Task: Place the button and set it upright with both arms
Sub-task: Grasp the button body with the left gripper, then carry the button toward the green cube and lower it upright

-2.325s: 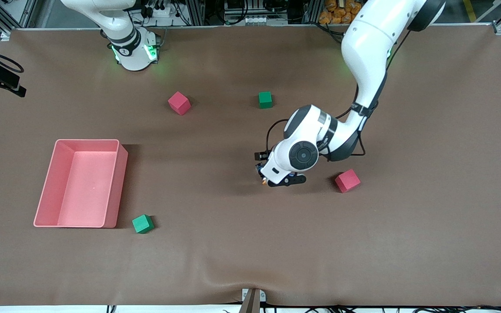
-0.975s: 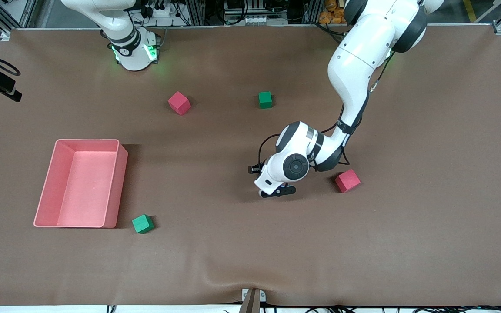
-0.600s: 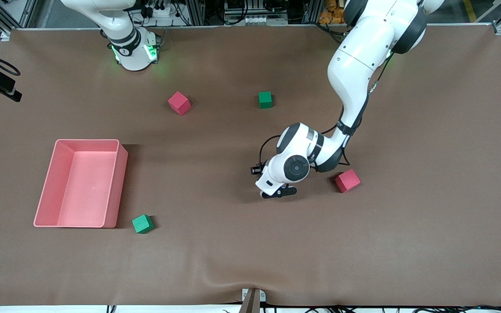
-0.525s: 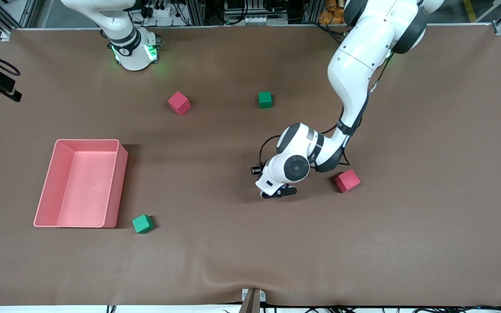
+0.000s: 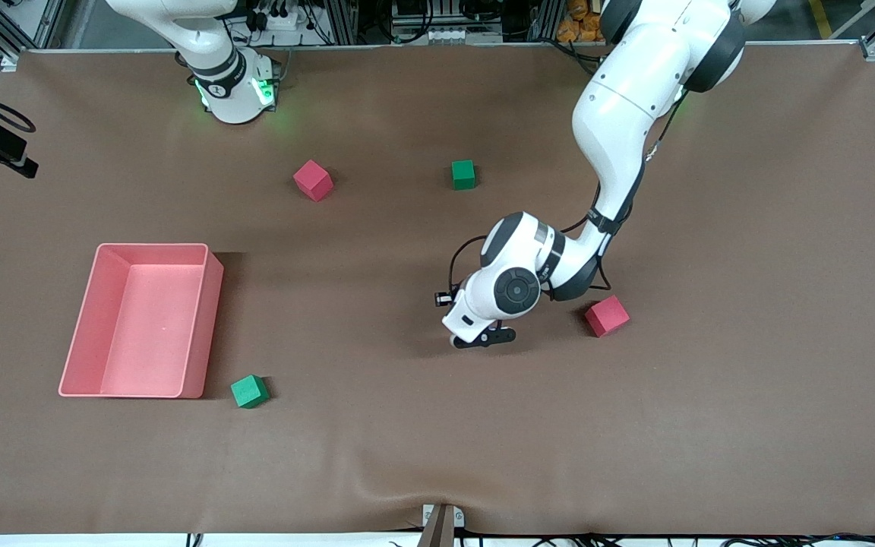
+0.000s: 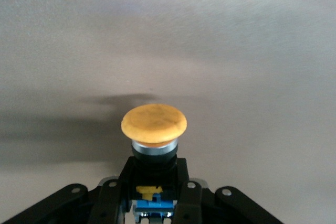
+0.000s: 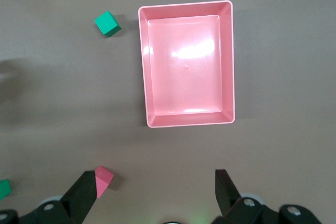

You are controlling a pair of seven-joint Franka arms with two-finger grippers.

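Your left gripper [image 6: 152, 195] clamped on the button [image 6: 154, 129] low over the table [image 5: 711, 380], right gripper [image 7: 155, 195] spread wide above the pink tray [image 7: 227, 66], waiting.

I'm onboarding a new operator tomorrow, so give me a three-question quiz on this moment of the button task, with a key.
1. True or false: the left gripper is shut on the button.
2. How many foam cubes lie on the table in the front view?
A) two B) four C) six
3. Fill in: the right gripper, fingers open, hangs over the table near the pink ____.

Key
1. True: in the left wrist view the black fingers clamp the button's body, with its orange cap pointing away from the gripper.
2. B: two red, two green.
3. tray, which holds nothing.
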